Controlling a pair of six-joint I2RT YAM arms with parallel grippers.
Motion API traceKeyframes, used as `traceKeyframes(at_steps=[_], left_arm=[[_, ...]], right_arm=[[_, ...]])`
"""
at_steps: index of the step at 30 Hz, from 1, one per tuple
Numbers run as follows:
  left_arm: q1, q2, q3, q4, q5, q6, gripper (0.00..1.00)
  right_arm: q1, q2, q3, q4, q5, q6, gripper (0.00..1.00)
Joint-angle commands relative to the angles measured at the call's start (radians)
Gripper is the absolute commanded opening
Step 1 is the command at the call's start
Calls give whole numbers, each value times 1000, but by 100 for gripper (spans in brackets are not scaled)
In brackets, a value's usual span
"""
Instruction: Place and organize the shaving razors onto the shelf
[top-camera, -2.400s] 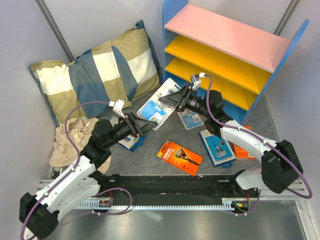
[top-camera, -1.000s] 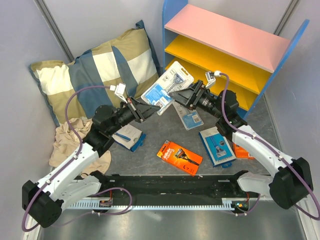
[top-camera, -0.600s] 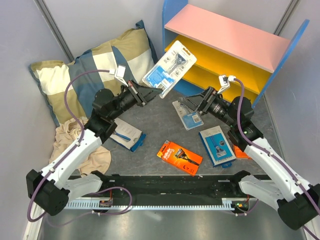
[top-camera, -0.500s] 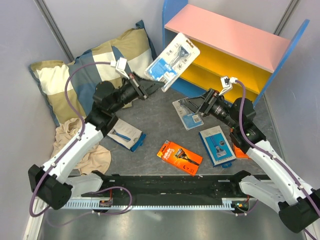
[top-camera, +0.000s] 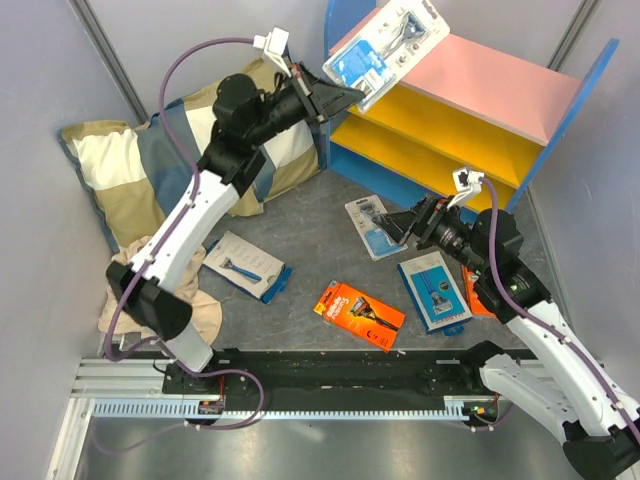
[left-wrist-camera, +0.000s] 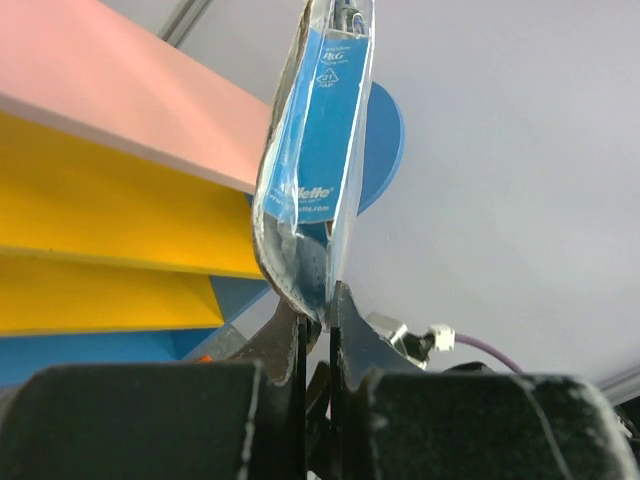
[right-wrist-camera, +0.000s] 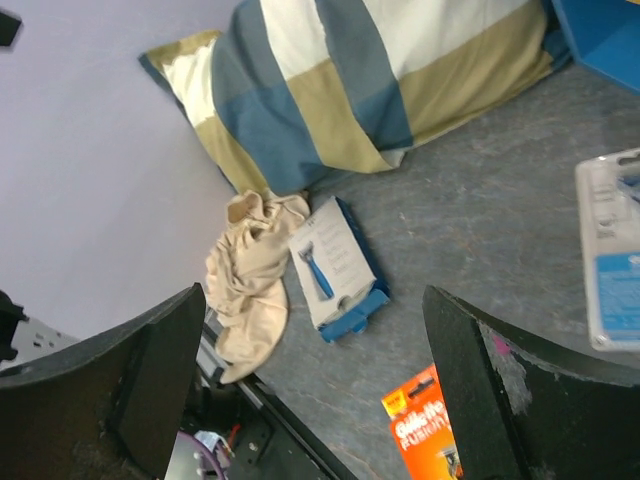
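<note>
Blue razor pack (top-camera: 385, 42) is pinched tight in my left gripper (top-camera: 343, 97), up by the pink top of the shelf (top-camera: 500, 85). My right gripper (top-camera: 398, 224) is spread wide above the counter (top-camera: 310, 240).

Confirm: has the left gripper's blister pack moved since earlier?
Yes. The blister pack, clamped in the left gripper, has gone from between the two grippers in front of the shelf to the left end of the pink top board.

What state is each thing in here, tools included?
left tool, shut on a blister pack
blister pack, held off the floor
right tool, open, holding nothing
shelf, upright, no packs on yellow boards
orange box, flat on floor
blue box, flat on floor
white box, flat on floor
second blister pack, flat on floor
</note>
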Motion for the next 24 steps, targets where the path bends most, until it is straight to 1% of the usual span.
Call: traceKeyframes(at_steps=[1, 2, 3, 4, 5, 6, 7, 8, 9, 11, 15, 20, 24], left_arm=[[4, 166, 204, -4, 71, -31, 2], [4, 199, 288, -6, 76, -55, 2], [5, 277, 331, -6, 82, -66, 2], [5, 311, 376, -6, 84, -82, 2], [7, 354, 466, -6, 87, -108, 2], [7, 390, 511, -6, 87, -123, 2], [10, 461, 551, -6, 87, -137, 2], [13, 489, 615, -4, 81, -169, 2], [22, 514, 637, 11, 72, -187, 2], [34, 557, 646, 43, 50, -241, 2], [68, 592, 639, 59, -34, -284, 2], [114, 646, 669, 100, -36, -373, 2], [146, 671, 672, 112, -28, -399, 2]], right_arm=[[-3, -52, -9, -74, 58, -63, 98], [-3, -67, -10, -96, 64, -70, 98], [-3, -76, -10, -107, 70, -79, 98], [-3, -83, -13, -113, 81, -83, 98], [-3, -96, -18, -124, 90, -86, 98], [-3, -103, -21, -144, 95, -93, 98], [-3, -107, -24, -149, 107, -100, 98], [-3, -115, -32, -161, 113, -102, 98], [-3, -118, -36, -166, 119, -102, 98], [-3, -121, -55, -169, 122, -100, 98], [-3, -110, -87, -169, 102, -77, 98], [-3, -112, -118, -169, 99, -57, 98], [-3, -121, -122, -169, 101, -56, 98]])
